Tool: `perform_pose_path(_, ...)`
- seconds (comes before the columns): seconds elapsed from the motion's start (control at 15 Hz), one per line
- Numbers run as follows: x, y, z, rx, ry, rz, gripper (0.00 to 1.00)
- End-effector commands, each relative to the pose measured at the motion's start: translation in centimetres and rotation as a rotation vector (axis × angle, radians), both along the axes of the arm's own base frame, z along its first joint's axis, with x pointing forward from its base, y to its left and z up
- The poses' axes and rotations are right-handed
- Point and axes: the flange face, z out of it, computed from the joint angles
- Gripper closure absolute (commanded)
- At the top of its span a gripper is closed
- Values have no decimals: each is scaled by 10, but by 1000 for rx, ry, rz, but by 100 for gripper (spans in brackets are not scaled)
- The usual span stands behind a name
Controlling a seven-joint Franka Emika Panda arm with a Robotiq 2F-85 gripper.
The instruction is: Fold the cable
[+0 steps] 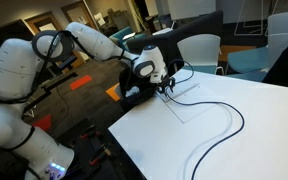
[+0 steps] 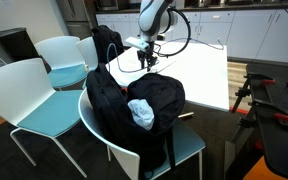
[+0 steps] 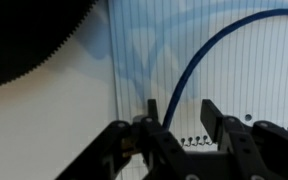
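Observation:
The cable (image 1: 213,146) is a thin dark blue cord that lies in a long loop across the white table (image 1: 264,145). In the wrist view the cable (image 3: 199,58) curves down from the upper right and runs between my fingers, close to the left one. My gripper (image 3: 181,115) is open, its fingers straddling the cable just above a lined spiral notebook (image 3: 259,70). In both exterior views the gripper (image 1: 167,86) (image 2: 147,63) points down at the table's edge, partway along the cable.
A bulky black backpack (image 2: 124,105) sits on a teal chair (image 2: 189,150) by the table edge; it also shows beside the gripper (image 1: 134,93). The lined spiral notebook (image 1: 191,100) lies under the gripper. More chairs (image 1: 199,50) stand around the table.

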Motion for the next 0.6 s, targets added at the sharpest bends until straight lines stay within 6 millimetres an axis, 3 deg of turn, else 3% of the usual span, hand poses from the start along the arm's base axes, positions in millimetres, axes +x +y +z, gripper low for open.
perform_pose_path(0.0, 5, 0, 7, 39, 8, -15, 80)
perform_pose_path(0.2, 0, 3, 16, 58, 11, 2, 100)
perform_pose_path(0.53, -17, -5, 65, 54, -59, 16, 98)
